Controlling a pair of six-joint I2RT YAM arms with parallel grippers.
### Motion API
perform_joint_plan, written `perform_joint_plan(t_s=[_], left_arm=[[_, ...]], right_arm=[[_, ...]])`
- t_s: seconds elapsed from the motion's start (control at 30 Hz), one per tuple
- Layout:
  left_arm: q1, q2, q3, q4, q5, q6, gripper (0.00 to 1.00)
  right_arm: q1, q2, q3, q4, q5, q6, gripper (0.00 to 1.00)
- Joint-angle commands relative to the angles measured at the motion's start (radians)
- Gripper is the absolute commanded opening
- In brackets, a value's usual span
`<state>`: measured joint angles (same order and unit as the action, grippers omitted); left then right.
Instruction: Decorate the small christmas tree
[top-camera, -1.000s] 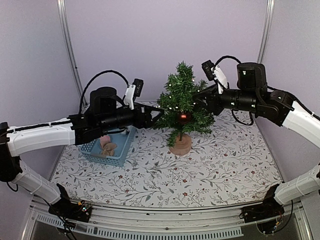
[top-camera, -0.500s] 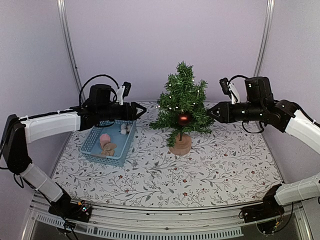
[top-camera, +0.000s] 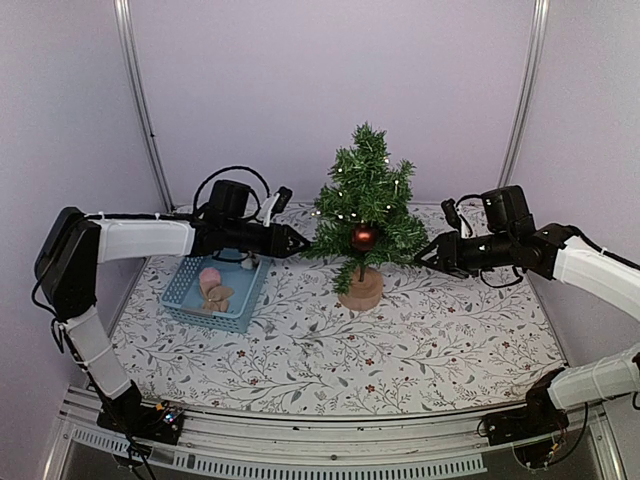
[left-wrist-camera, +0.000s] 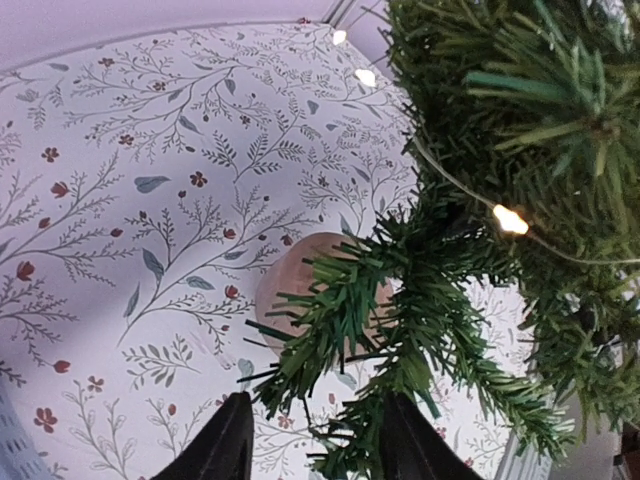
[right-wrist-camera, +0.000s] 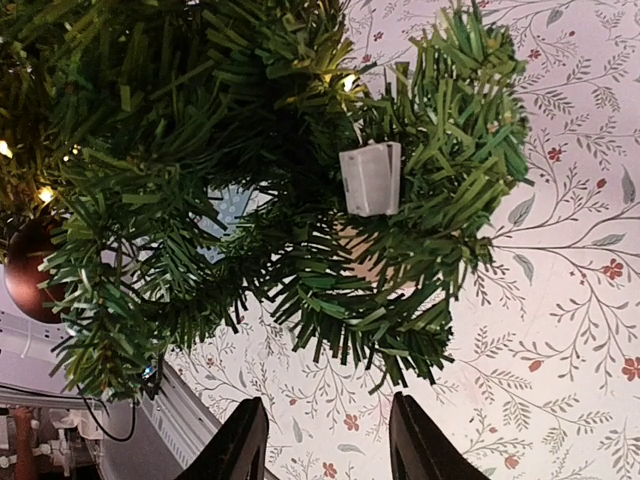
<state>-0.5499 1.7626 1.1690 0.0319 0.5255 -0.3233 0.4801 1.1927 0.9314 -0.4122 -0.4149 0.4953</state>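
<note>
Top external view: my left claw (top-camera: 302, 240) and right claw (top-camera: 421, 257) hang parted, empty; the small christmas tree (top-camera: 362, 205) looks light, tippy, bristly, so I'd hold its trunk (top-camera: 360, 272).

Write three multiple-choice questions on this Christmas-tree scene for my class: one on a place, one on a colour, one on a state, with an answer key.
1. Where does the blue basket stand in the top view?
A. Left of the small christmas tree
B. Right of it
C. Behind it

2. What colour is the ball hanging on the tree?
A. Gold
B. Blue
C. Red

3. How is the right pincer?
A. Shut on the ball
B. Open, holding nothing
C. Shut on the basket

Key:
1 A, the basket sits to the tree's left, apart from it.
2 C, a shiny red ball hangs among the lower front branches.
3 B, the right wrist view shows its fingers apart with nothing between them.
</note>
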Motion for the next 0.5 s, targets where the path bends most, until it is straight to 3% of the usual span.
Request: perform_joint_plan(t_s=[0.0,0.4,0.47], left_arm=[[-0.018,-0.009,-0.047,0.052,0.071,0.019,0.37],[-0.118,-0.033,-0.107,0.099,0.093,0.013,0.0],[-0.134,-0.041,-0.117,0.112,0.091,0.008,0.0]], right_arm=[[-0.006,0.042,-0.022,0.109,-0.087,0.042,0.45],[-0.041,0.09,-0.003,0.121,-0.071,0.051,0.44],[-0.055,0.083,0.005,0.111,-0.067,0.044,0.44]])
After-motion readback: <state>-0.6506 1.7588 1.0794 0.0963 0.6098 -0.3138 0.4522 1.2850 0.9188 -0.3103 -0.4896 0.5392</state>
